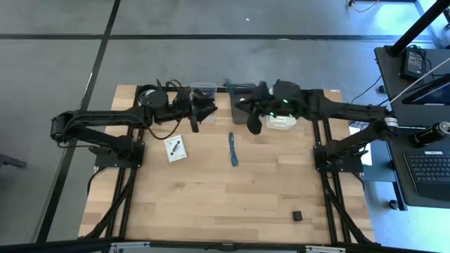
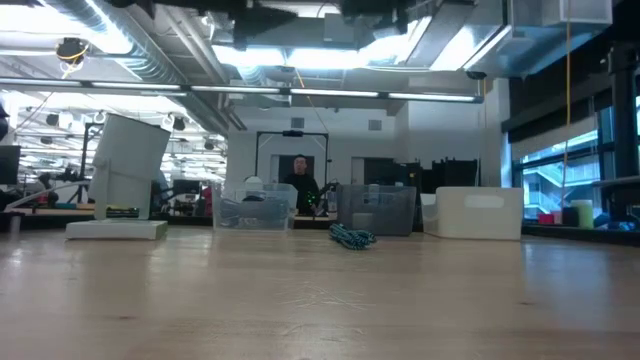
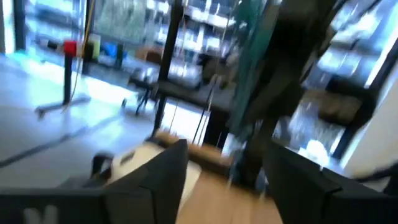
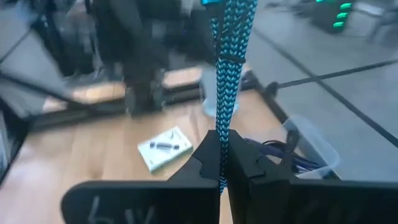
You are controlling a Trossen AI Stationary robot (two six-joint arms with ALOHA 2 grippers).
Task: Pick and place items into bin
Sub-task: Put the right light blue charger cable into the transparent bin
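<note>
Now, from above, the right gripper (image 1: 249,116) is seen at the dark bin (image 1: 242,105), and the left gripper (image 1: 199,112) just at 6 o'clock of the clear bin (image 1: 204,88). A loose teal strap (image 1: 232,149) is laid on the table with its long axis from 12 to 6 o'clock, at 6 o'clock of the right gripper, which is judged the nearer of the two. Whether anything is held cannot be told from up here. At table height both grippers are partly caught at the top edge; the loose teal strap (image 2: 350,237) is shown, bunched before the dark bin (image 2: 375,208). From the left wrist, the left gripper (image 3: 224,168) is shown with its fingers (image 3: 165,177) spread wide and nothing between them. From the right wrist the missing fact is supplied: the right gripper (image 4: 222,149) is pressed shut on a second, held teal strap (image 4: 227,62), drawn out straight ahead of the fingers, with the clear bin (image 4: 314,149) close alongside; a handover to the open left gripper is judged the move in hand.
</note>
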